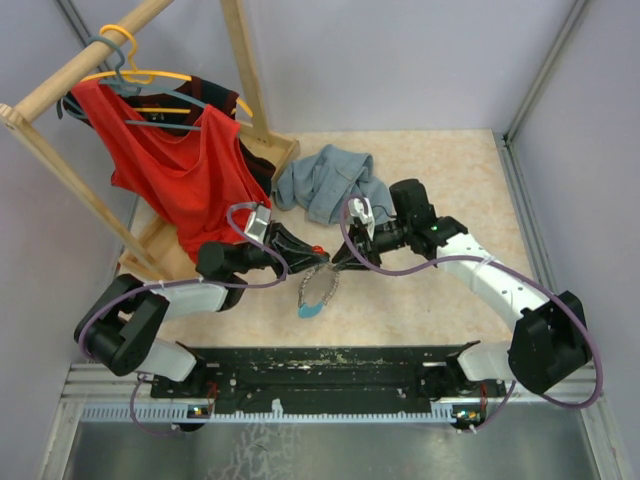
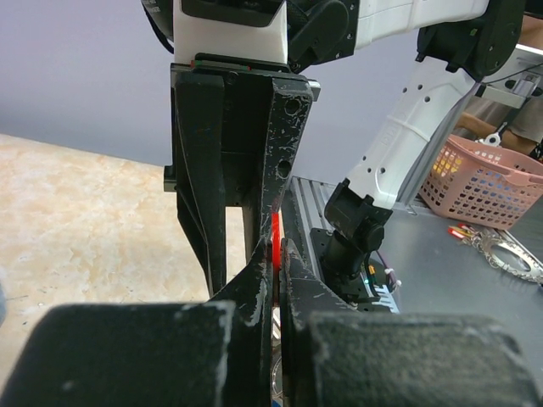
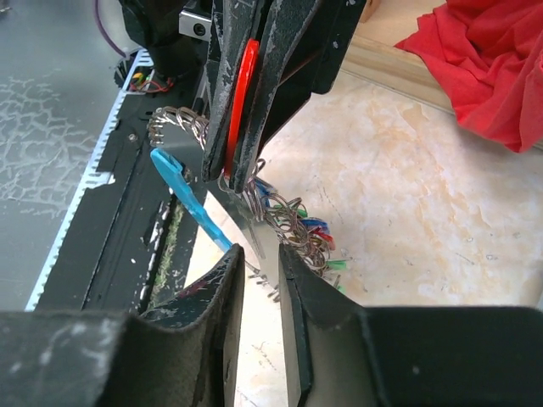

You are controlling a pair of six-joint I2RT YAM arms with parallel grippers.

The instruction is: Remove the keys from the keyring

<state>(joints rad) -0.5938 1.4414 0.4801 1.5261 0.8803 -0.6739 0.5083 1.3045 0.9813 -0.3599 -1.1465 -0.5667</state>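
Now my left jaws clench the red-headed metal key (image 3: 240,102) at upper centre of the right wrist view. The silvery metal chain (image 3: 280,222) and light-blue keyring loop (image 3: 188,199) trail straight down from it towards my slightly parted right jaws.

the keyring (image 1: 318,292) hangs from the left gripper (image 1: 317,258), seemingly clear of the table (image 1: 400,312); right gripper (image 1: 336,265) just beside it.
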